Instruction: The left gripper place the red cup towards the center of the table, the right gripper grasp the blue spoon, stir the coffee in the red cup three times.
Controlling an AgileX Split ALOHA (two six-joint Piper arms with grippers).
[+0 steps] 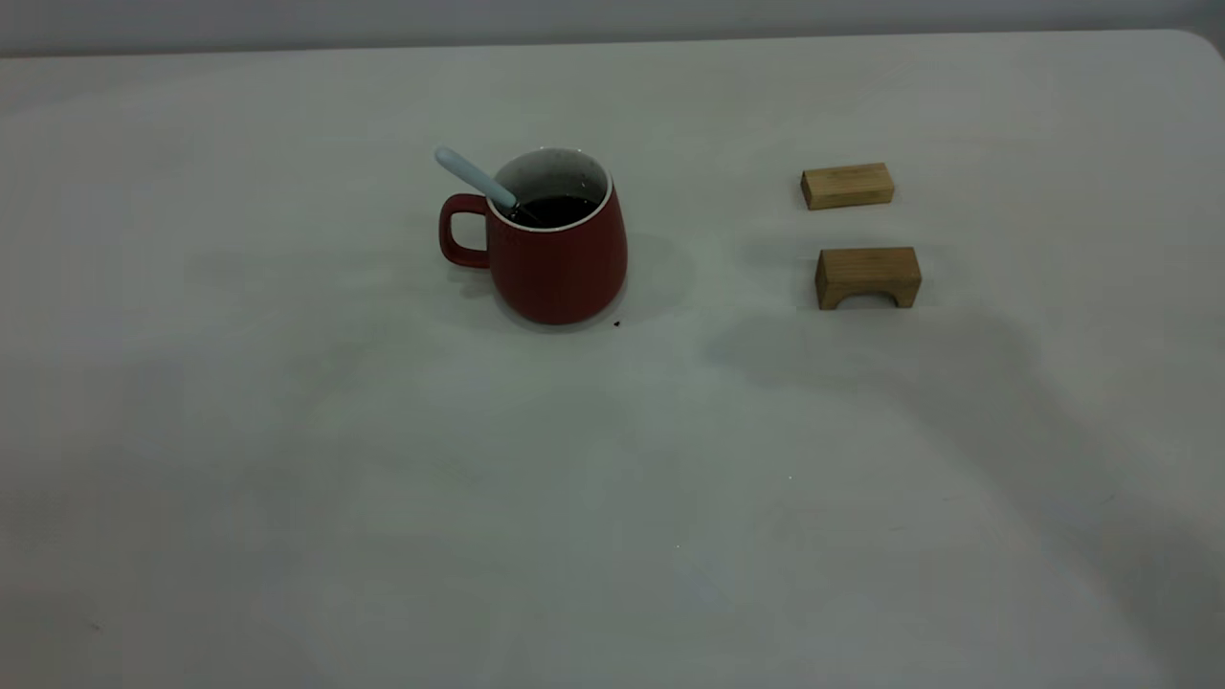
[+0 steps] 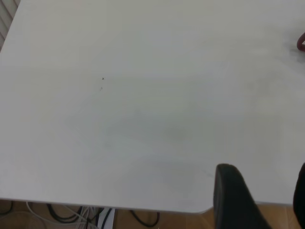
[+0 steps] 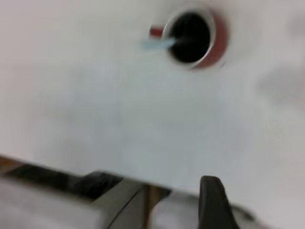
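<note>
Since the dark red ceramic cup [image 1: 558, 247], wider at its base with a loop handle and white speckled inside, already stands near the middle of the plain off-white matte worktop [image 1: 383, 498], with the slim pale blue spoon [image 1: 476, 179] leaning on its white rim and its bowl sunk in the glossy dark coffee [image 1: 557, 209], the stirring looks finished or nearly so, and both arms appear drawn back. In the exterior view neither arm shows. The left gripper [image 2: 259, 200] hangs over the worktop's near edge, far from the cup, jaws spread and holding nothing. Only one dark finger of the right gripper [image 3: 214, 202] is visible, but its jaws are spread. Two small wooden blocks [image 1: 848, 185], one arched [image 1: 867, 277], sit at right of the exterior frame. A dark speck lies by the cup's base. Little seems left beyond parking.
</note>
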